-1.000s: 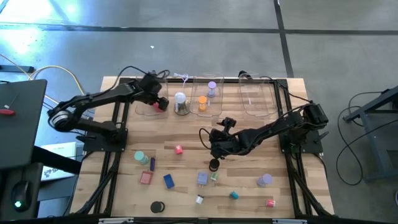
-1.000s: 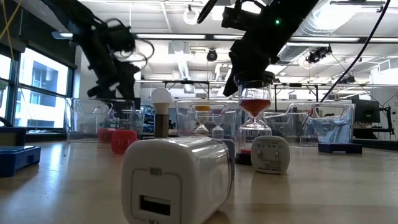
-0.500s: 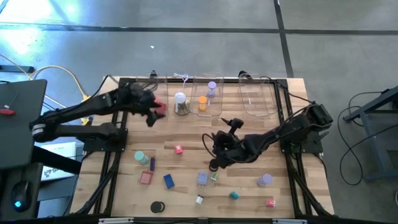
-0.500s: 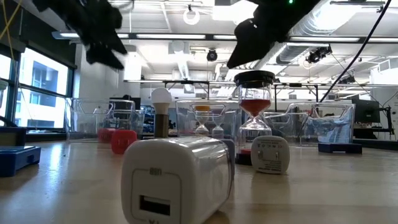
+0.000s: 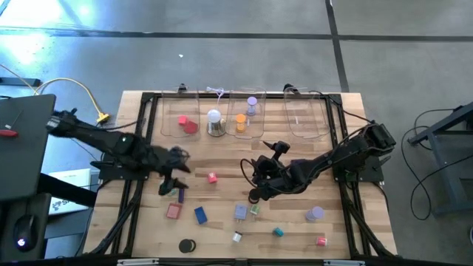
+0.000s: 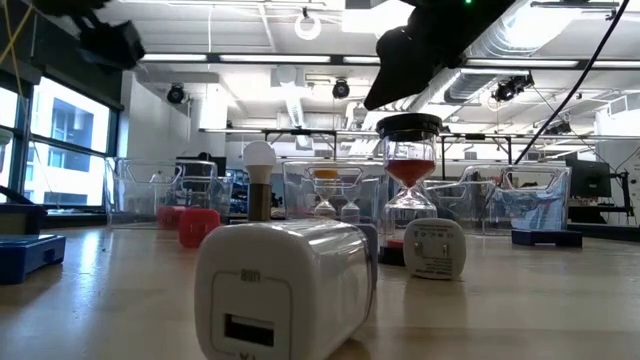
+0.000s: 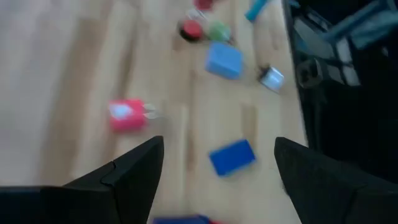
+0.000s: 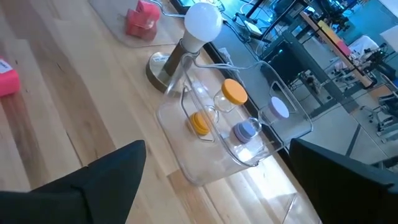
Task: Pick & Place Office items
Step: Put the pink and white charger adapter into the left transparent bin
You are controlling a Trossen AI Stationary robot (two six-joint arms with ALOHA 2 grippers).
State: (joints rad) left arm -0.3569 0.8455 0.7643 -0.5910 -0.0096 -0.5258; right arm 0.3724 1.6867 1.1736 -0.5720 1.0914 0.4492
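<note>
Here you have the office items strewn along the bench's (image 5: pixel 295 233) near edge: a black disc (image 5: pixel 186 245), a blue block (image 5: pixel 200 215), a pink block (image 5: pixel 173 211), a teal piece (image 5: pixel 278 232) and a purple cylinder (image 5: pixel 315 214). Farther in, your left claw (image 5: pixel 172 182) hovers near the left edge, over a teal cylinder (image 5: pixel 165 186); jaws spread, nothing held. Your right claw (image 5: pixel 255 177) hangs mid-bench, jaws wide apart and empty, above a dark-capped hourglass (image 6: pixel 409 170). Along the far edge, clear bins (image 5: pixel 304 122) hold a red piece (image 5: pixel 186 125) and orange (image 5: pixel 240 123) and purple (image 5: pixel 252 104) hourglasses, beside a white dome lamp (image 5: pixel 214 120).
</note>
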